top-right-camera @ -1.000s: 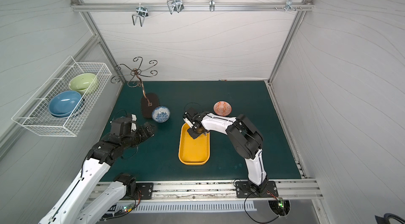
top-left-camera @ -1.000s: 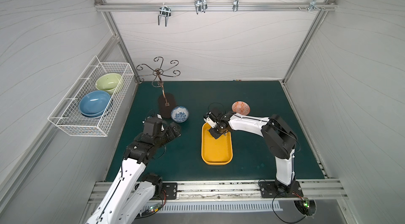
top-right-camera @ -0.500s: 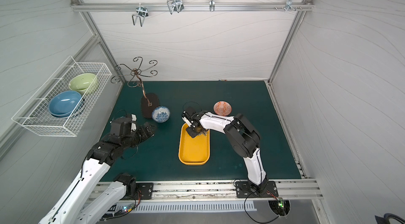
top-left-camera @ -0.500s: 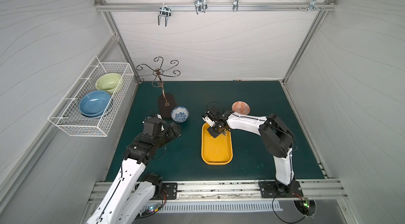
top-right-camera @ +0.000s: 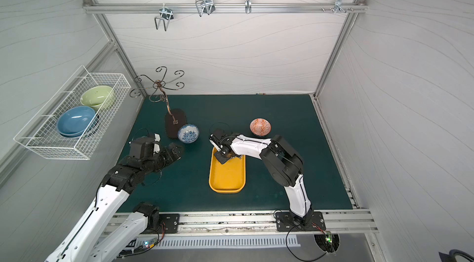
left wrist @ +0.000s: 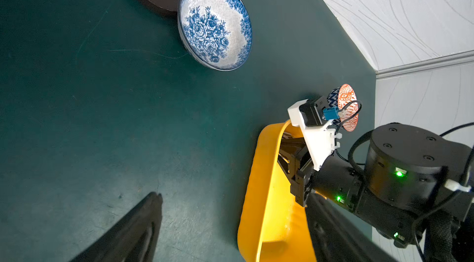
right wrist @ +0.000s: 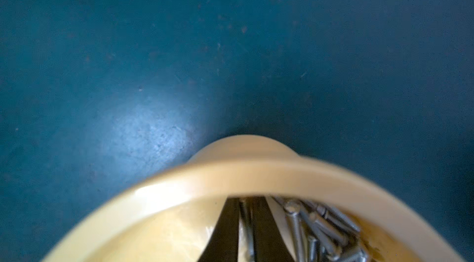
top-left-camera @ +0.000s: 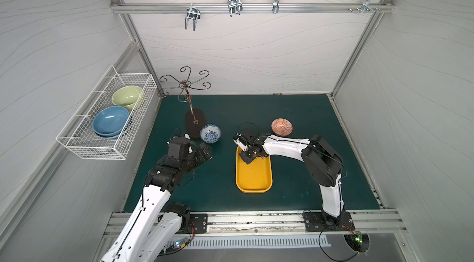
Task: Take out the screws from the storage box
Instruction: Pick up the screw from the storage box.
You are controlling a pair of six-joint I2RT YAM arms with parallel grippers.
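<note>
Right gripper (right wrist: 245, 200) jaws pinched on 1 screw (right wrist: 246, 227) in storage box (right wrist: 230, 178) corner, beside the other screws (right wrist: 315, 227); lift straight, slow, clearing rim. Left gripper (top-left-camera: 206, 151) jaws spread above bench (top-left-camera: 295, 119)

Overhead pair, two wrist close-ups
Both top views looked down over the whole surface (top-left-camera: 307, 109); both wrist cameras sat close, sharing the storage box (left wrist: 266, 196).

Glossy yellow plastic storage box (right wrist: 230, 171), silvery metal screws (right wrist: 320, 230), matt scuffed green table mat (right wrist: 154, 68), glazed bowl (left wrist: 213, 24).
</note>
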